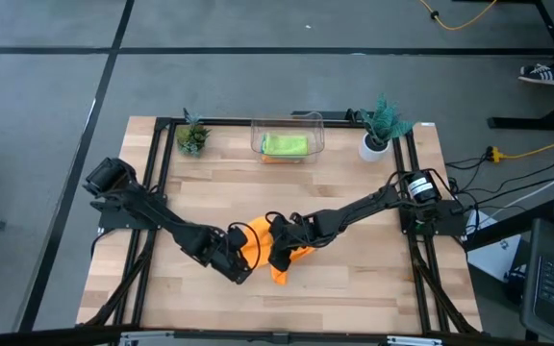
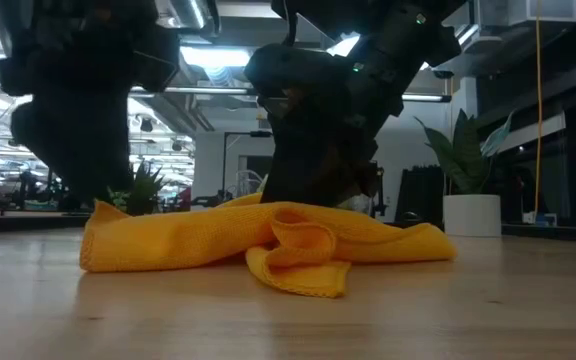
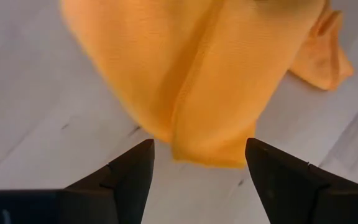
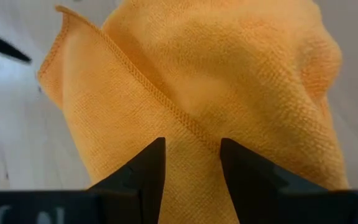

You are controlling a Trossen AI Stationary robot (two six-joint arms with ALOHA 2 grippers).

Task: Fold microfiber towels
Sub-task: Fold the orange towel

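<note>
While bunched near tabletop middle: orange towel | soft, limp, light | grasp hemmed corner | left gripper fingers open | right gripper fingers apart, straddling hem

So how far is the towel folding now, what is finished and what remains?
Done, it seems: a lime green towel lies in the clear bin, with something orange under it. In hand: the orange towel lies crumpled at the table's middle. The left gripper is open at its edge; the right gripper hangs over a fold, slightly open. Left: this towel is not yet folded. No teal towel shows.
</note>
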